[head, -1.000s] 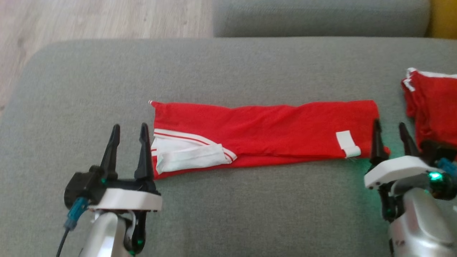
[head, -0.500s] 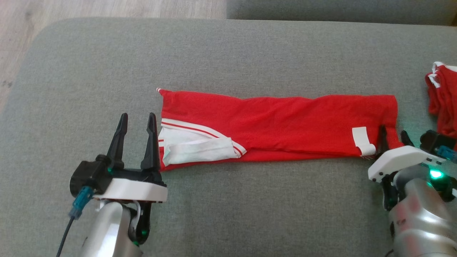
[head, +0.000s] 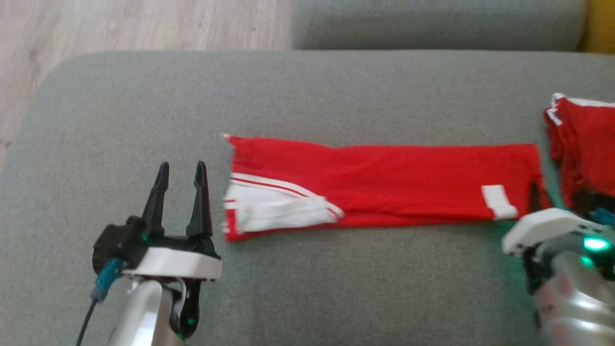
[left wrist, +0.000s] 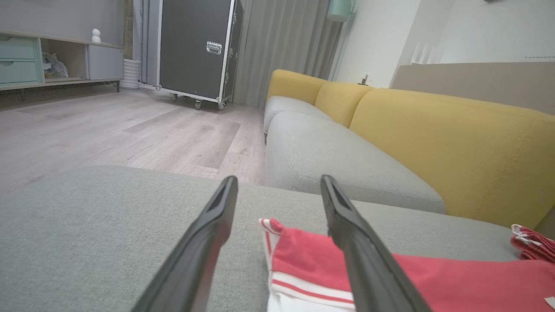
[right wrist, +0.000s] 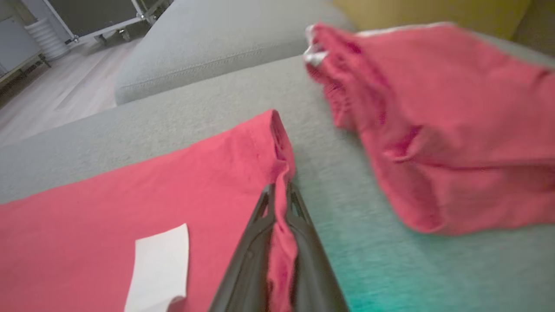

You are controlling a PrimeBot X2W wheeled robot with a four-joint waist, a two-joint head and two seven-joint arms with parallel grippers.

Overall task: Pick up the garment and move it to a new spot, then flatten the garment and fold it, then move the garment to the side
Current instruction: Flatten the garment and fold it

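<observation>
Judging from where I stand, the job looks a bit past halfway. On the broad grey cushion (head: 307,96), a coarse woven seat with rounded corners, the red garment (head: 394,178) lies flat as a long narrow band, already doubled lengthwise, so the end-to-end fold and the shift to the side seem left to do. It is thin, soft, matte jersey with a few shallow wrinkles. Near its right end, but apart from it, sits a second red bundle (head: 586,144), already folded into a compact stack. The left gripper (head: 182,166) hovers just beside the band's left end, its long, dark, tapered fingers apart and holding nothing. The right gripper (right wrist: 281,193) has its jaws together, pinching the hem at the near right corner. White striped trim (head: 278,211) marks the left end, and a small white label (head: 499,202) sits by the right.
</observation>
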